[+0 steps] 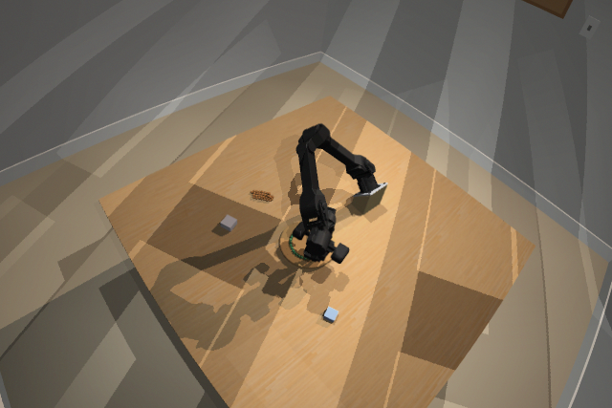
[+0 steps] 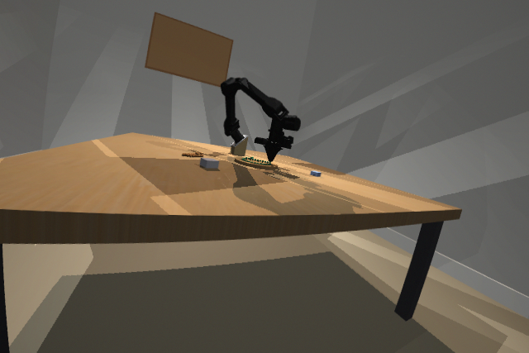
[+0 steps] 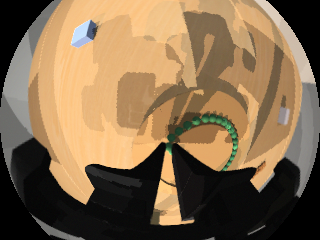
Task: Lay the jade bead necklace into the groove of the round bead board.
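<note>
The jade bead necklace is a loop of green beads over the round bead board. In the wrist view the loop spans the board's right part, from the fingertips round to behind the right finger. My gripper is shut on the necklace at the loop's left end, low over the board. A thin dark arc of the groove shows between the fingers. The fingers hide the loop's near side; whether beads sit in the groove I cannot tell.
A string of orange-brown beads lies on the table beyond the board. A pale grey block and a blue block stand on different sides of the board.
</note>
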`<state>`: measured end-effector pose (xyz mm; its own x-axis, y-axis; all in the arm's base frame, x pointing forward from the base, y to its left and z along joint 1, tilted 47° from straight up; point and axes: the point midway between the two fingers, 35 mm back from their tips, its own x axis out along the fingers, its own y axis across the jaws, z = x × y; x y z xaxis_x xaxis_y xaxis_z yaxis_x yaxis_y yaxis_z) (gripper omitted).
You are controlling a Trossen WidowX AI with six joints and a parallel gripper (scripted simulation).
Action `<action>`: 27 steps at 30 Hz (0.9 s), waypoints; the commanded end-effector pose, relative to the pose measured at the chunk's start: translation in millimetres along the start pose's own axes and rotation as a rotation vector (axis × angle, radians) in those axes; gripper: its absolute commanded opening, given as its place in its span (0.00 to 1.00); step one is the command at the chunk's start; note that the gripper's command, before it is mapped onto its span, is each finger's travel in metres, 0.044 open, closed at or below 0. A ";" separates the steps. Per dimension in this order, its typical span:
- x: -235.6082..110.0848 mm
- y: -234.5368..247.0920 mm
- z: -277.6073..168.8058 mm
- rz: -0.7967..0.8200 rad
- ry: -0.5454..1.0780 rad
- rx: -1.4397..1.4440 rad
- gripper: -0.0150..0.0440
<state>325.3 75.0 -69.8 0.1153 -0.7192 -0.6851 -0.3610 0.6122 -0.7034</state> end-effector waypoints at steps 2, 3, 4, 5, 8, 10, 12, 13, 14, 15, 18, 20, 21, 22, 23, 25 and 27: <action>2.7 0.6 1.7 -0.001 -0.001 0.006 0.25; 4.2 0.6 1.7 -0.001 -0.001 0.006 0.25; 5.7 0.6 1.7 -0.001 -0.001 0.006 0.25; 7.2 0.6 1.7 -0.001 -0.001 0.006 0.25; 9.3 0.6 1.7 -0.001 -0.001 0.006 0.25; 5.6 0.1 2.8 0.006 -0.003 0.016 0.30; 5.6 0.1 2.8 0.006 -0.003 0.016 0.39; 5.6 0.1 2.8 0.006 -0.003 0.016 0.43; 5.6 0.1 2.8 0.006 -0.003 0.016 0.48; 5.6 0.1 2.8 0.006 -0.003 0.016 0.52; 5.6 0.1 2.8 0.006 -0.003 0.016 0.65; 5.6 0.1 2.8 0.006 -0.003 0.016 0.74; 5.6 0.1 2.8 0.006 -0.003 0.016 0.79; 5.1 0.2 2.7 0.005 -0.003 0.015 0.83; 3.5 0.3 2.4 0.004 -0.002 0.013 0.88; -0.4 0.6 1.8 0.000 -0.002 0.007 0.97; 3.2 0.5 1.5 0.002 0.000 0.007 1.00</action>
<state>326.6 72.8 -73.6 0.1132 -0.7181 -0.6867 -0.3568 0.6156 -0.7026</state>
